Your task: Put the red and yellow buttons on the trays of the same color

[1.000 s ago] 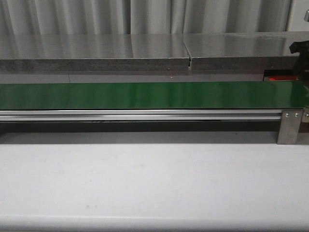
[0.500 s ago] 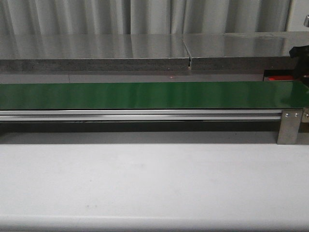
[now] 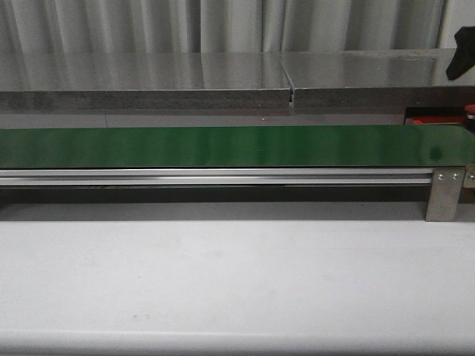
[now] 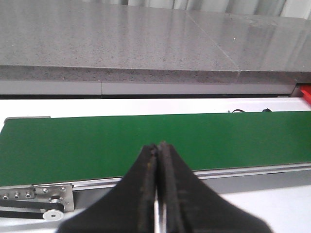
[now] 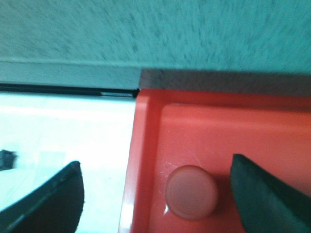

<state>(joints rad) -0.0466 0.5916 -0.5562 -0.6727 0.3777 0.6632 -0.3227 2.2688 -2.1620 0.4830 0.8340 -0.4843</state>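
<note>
Button (image 5: 191, 192) in tray (image 5: 146, 145), tray behind belt's (image 3: 223, 146) right end.

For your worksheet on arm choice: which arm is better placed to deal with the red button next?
Right. Its open pincer hangs over the red button in the red tray; the left pincer is shut above the green belt.

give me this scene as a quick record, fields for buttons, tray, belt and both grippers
red button: lying in the red tray, near its corner
yellow button: none in view
green belt: nothing on its visible part
left gripper: shut, empty, over the belt's near edge
right gripper: open, its fingers either side of the red button, not touching it
</note>
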